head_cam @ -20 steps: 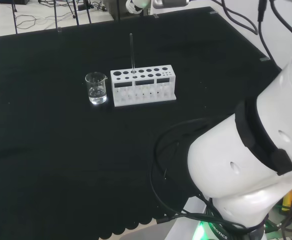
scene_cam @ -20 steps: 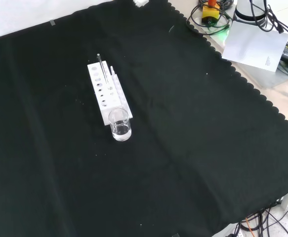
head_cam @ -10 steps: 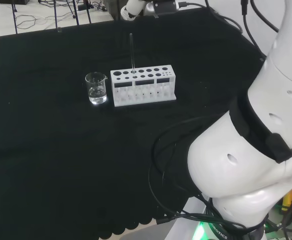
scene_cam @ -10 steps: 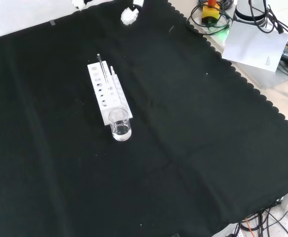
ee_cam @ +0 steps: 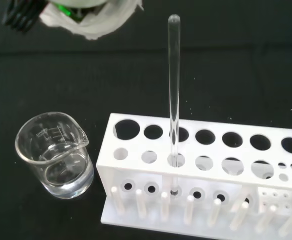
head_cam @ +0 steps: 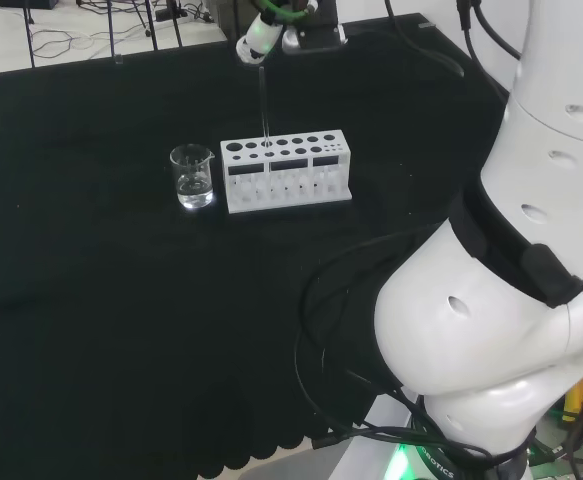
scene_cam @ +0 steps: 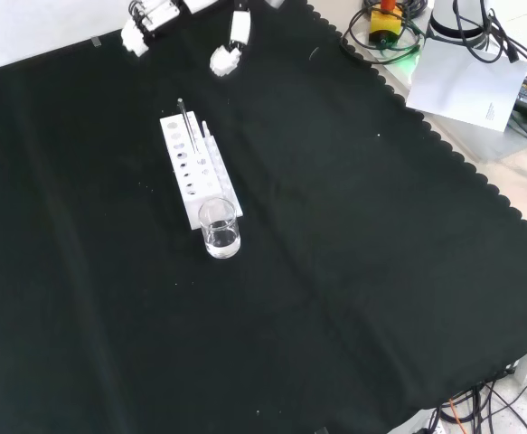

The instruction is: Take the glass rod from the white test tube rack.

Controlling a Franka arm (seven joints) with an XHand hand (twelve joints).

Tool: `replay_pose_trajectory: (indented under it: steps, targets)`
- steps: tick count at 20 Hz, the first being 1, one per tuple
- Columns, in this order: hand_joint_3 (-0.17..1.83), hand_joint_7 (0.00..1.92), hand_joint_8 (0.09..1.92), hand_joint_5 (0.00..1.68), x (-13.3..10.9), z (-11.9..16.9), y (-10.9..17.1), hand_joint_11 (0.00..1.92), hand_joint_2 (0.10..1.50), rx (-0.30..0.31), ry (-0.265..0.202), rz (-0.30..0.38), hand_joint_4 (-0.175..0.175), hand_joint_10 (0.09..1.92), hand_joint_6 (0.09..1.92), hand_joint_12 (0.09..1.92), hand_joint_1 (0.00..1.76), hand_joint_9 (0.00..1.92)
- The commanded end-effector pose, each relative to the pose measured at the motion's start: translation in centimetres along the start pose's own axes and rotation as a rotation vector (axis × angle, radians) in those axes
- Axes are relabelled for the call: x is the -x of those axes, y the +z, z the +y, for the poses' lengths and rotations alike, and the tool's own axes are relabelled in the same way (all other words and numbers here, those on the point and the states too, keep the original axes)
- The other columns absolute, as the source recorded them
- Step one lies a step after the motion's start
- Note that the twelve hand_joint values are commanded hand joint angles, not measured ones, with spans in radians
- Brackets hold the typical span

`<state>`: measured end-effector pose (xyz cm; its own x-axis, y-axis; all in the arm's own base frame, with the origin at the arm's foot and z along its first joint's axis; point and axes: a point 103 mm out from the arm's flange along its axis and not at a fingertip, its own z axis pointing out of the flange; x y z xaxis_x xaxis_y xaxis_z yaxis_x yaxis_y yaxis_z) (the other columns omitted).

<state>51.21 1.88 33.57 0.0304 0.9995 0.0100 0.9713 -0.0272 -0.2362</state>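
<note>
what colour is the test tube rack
White; the test tube rack shows best in the wrist view.

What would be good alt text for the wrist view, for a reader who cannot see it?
A clear glass rod stands upright in a hole of a white test tube rack on black cloth. A small glass beaker holding a little clear liquid sits beside one end of the rack, and a blurred white part of the hand shows beyond them.

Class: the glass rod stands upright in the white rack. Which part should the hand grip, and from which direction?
Grip the glass rod on its bare upper length, well above the white rack. It stands upright in a hole, so pinch it from the side, then lift straight up.
</note>
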Motion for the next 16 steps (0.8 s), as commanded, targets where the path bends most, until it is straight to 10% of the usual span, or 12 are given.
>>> replay_pose_trajectory:
  steps: [1, 16]
  targets:
    - [0.63, 0.03, 0.09, 0.00, 0.1, 1.9, 2.1, 0.00, 0.68, -0.009, -0.008, -0.006, -0.150, 0.59, 0.09, 0.90, 0.82, 0.00]
    - [0.66, 0.00, 0.53, 0.00, 0.7, 3.8, 5.6, 0.00, 0.69, -0.028, -0.019, 0.058, -0.154, 0.93, 0.09, 1.21, 0.82, 0.10]
